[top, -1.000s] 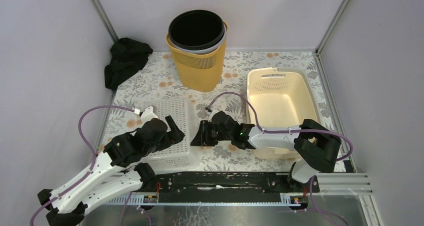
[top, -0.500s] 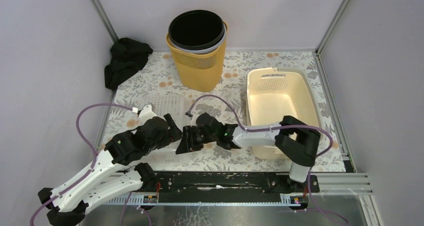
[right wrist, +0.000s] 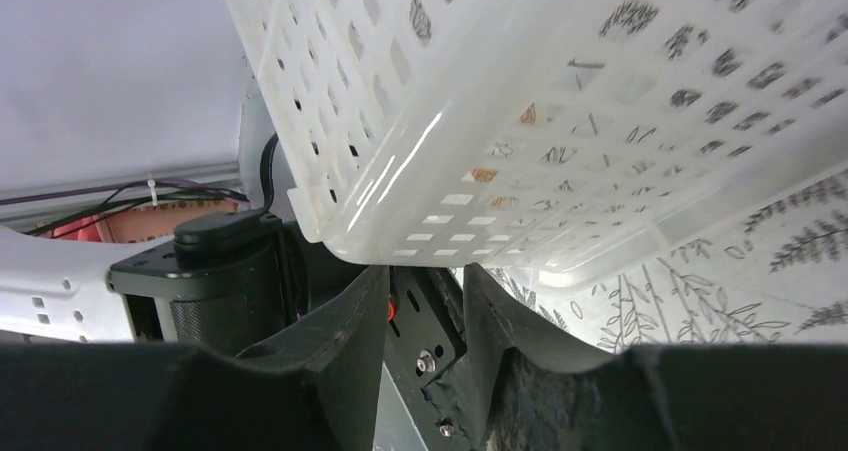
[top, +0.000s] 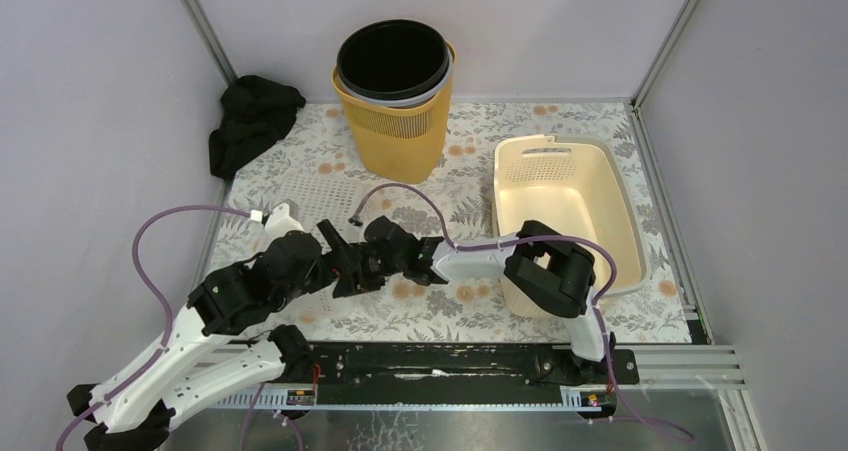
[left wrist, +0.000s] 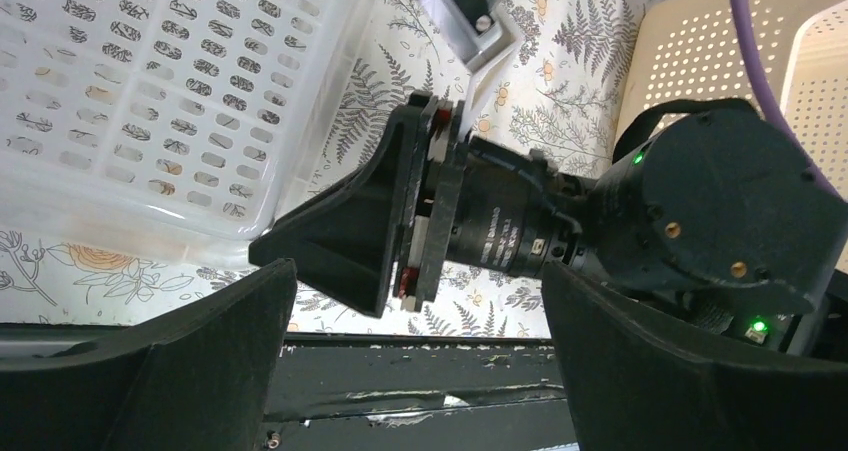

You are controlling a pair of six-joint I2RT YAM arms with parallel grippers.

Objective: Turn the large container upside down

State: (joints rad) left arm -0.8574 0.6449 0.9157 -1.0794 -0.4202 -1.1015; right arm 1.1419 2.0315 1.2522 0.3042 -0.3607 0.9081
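1. The white basket (top: 322, 196) was thin, glossy plastic. It was rectangular, with rounded corners and rows of small slots in its walls. It lay on the flowered cloth (top: 480, 141), left of the cream basket (top: 560, 206).
2. A second before, the right arm was already at the basket's edge. Since then the arm had swung further left, and the basket sat farther from the bases.
3. The left gripper (left wrist: 418, 269) hung high beside the basket, spread wide and holding nothing. The right gripper (right wrist: 425, 276) reached low, jaws slightly apart at the basket's edge. Whether they pinched it could not be told.
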